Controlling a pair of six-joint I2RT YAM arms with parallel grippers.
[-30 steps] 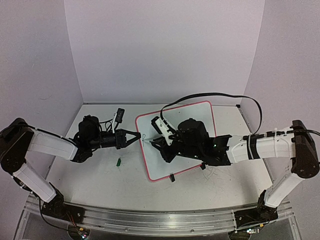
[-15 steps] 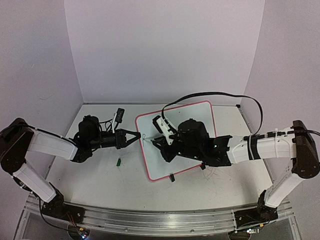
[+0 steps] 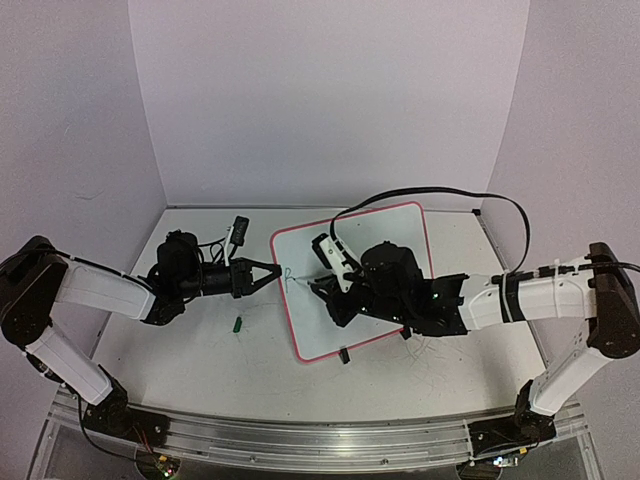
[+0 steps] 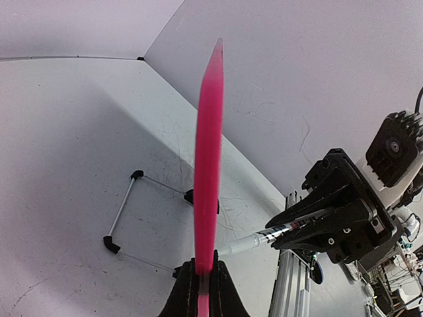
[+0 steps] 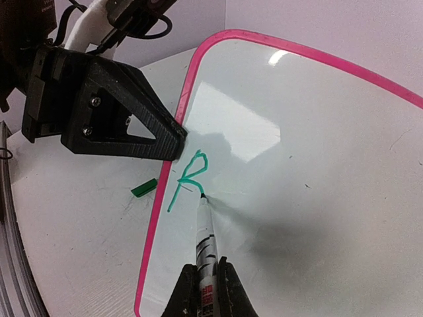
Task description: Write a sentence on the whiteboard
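Observation:
The whiteboard (image 3: pixel 385 235), white with a pink frame, stands tilted at the table's middle. My left gripper (image 3: pixel 276 273) is shut on its left edge; the left wrist view shows the pink edge (image 4: pixel 209 145) clamped between the jaws of that gripper (image 4: pixel 203 274). My right gripper (image 3: pixel 322 290) is shut on a white marker (image 5: pixel 206 244), its tip touching the board (image 5: pixel 317 132). The only green writing is one letter shaped like an R (image 5: pixel 188 175), near the left edge. The marker also shows in the left wrist view (image 4: pixel 264 236).
A small green cap (image 3: pixel 238 323) lies on the table left of the board, also in the right wrist view (image 5: pixel 143 187). A black object (image 3: pixel 238 231) lies at the back right. A black cable (image 3: pixel 440 190) arcs over the board's far side. The board's wire stand (image 4: pixel 122 211) rests behind it.
The marker tip has moved down and right on the board, adding a slanted leg to the green letter. The right arm shifted slightly right. The left gripper has not moved.

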